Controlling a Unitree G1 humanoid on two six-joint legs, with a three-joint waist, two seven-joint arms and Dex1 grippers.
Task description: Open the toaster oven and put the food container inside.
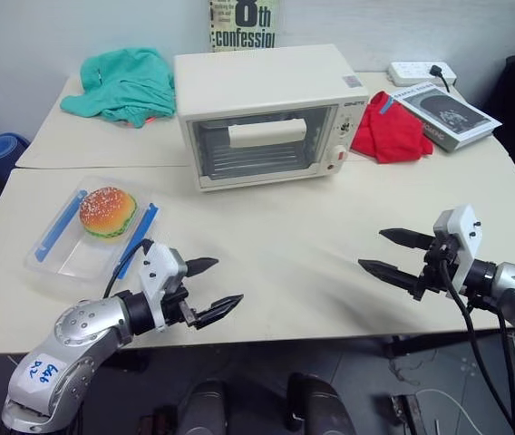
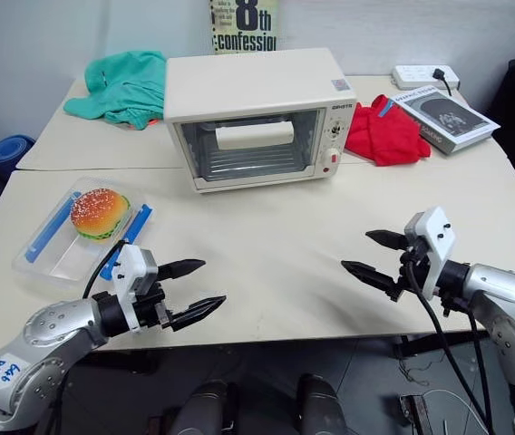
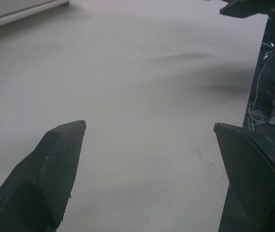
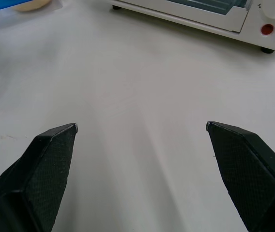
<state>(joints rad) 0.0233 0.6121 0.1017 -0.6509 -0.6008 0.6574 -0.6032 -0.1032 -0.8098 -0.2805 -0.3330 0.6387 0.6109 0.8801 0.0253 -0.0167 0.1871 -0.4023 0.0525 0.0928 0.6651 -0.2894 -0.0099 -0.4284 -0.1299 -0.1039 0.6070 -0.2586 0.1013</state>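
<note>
No part of the task is complete. The food container (image 1: 90,237) rests on the desk (image 1: 285,245) near its left edge, lid off, with the burger (image 1: 107,211) inside. The left hand (image 1: 214,288) hovers just beside the container at the front edge, fingers spread wide and empty. The toaster oven (image 1: 262,113) stands toward the rear centre of the desk, its glass door shut and its white bar handle (image 1: 267,132) untouched. The right hand (image 1: 392,254) hovers near the front right corner, equally wide open, holding nothing. Remaining: open the door, grasp the container, place it inside.
</note>
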